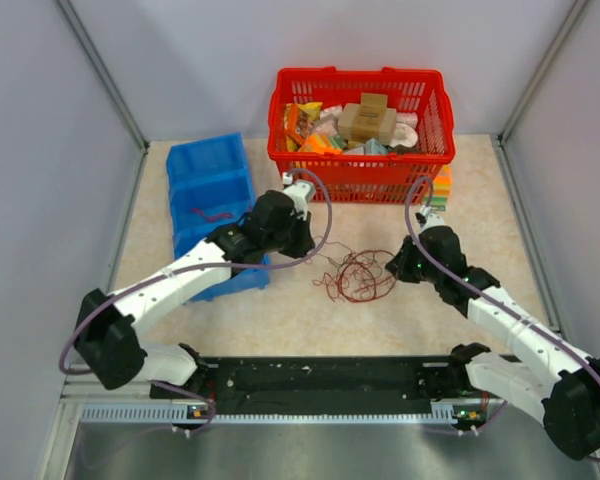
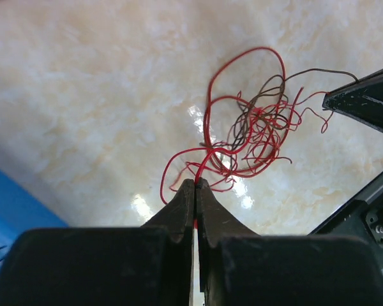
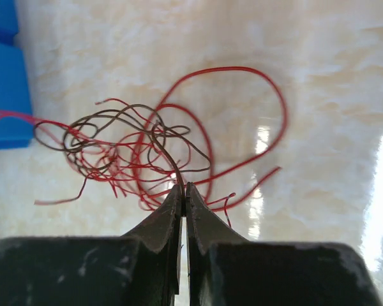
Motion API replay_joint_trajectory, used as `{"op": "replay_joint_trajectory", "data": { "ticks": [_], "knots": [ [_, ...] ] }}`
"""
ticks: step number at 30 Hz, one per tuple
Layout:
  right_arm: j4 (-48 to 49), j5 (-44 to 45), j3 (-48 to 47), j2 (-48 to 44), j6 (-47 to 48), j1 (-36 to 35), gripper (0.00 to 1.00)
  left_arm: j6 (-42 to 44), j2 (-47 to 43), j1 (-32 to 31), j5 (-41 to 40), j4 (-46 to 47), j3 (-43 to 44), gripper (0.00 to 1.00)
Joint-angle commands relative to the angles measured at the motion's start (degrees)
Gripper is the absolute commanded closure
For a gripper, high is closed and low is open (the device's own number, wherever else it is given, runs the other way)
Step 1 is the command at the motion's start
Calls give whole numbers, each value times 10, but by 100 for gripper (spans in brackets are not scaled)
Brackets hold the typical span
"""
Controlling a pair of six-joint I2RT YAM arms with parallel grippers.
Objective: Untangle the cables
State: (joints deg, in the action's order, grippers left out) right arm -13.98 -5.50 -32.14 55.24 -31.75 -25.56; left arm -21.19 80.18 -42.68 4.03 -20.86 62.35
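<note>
Two strands are pinched, a red one in my left claw (image 2: pixel 196 185) and a dark one in my right claw (image 3: pixel 180 187), both clamped shut, leaving the cables (image 1: pixel 358 275) bunched between the claws over the desk (image 1: pixel 280 310), so parting them should, I judge, loosen the tangle.
</note>
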Motion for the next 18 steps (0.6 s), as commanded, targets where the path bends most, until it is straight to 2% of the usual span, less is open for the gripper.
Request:
{"op": "replay_joint_trajectory", "data": {
  "ticks": [1,11,18],
  "knots": [
    [-56,92,-14,-34,-2,31,100,18,-74,2,-90,-15,1,100],
    [-78,102,-8,-66,5,43,100,19,-181,3,-171,-26,8,100],
    [-102,153,-8,-69,-12,50,100,62,-309,3,-309,-29,55,100]
  ]
}}
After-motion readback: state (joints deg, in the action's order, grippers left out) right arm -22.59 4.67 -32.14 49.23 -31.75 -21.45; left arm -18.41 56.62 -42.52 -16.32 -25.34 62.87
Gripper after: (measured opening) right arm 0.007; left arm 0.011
